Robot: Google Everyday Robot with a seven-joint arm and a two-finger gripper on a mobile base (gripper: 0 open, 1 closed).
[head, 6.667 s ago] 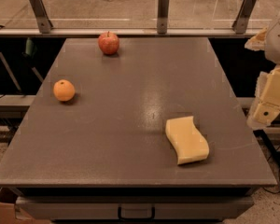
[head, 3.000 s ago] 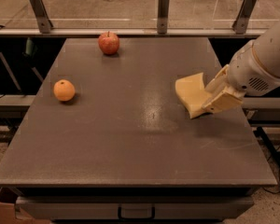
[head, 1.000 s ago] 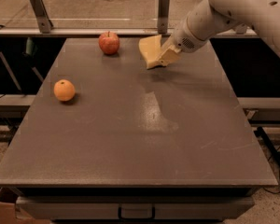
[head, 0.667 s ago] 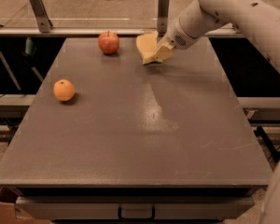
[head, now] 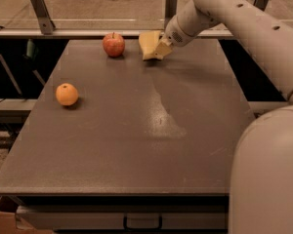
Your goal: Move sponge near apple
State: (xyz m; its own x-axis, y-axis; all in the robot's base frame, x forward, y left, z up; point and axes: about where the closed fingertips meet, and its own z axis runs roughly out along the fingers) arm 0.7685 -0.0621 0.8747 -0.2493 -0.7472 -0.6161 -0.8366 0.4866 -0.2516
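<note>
At the far edge of the grey table (head: 136,145), we've got the gripper (head: 160,48) clamped on the pale yellow sponge (head: 147,44), with the arm reaching in from the right. The sponge is tilted, just right of the red apple (head: 114,44), near it but not touching. We can't tell if it's resting on the tabletop. The orange (head: 67,94) sits well apart, by the left edge.

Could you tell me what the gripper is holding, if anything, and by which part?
The gripper, near the apple, holds the sponge by its end farther from the apple.
</note>
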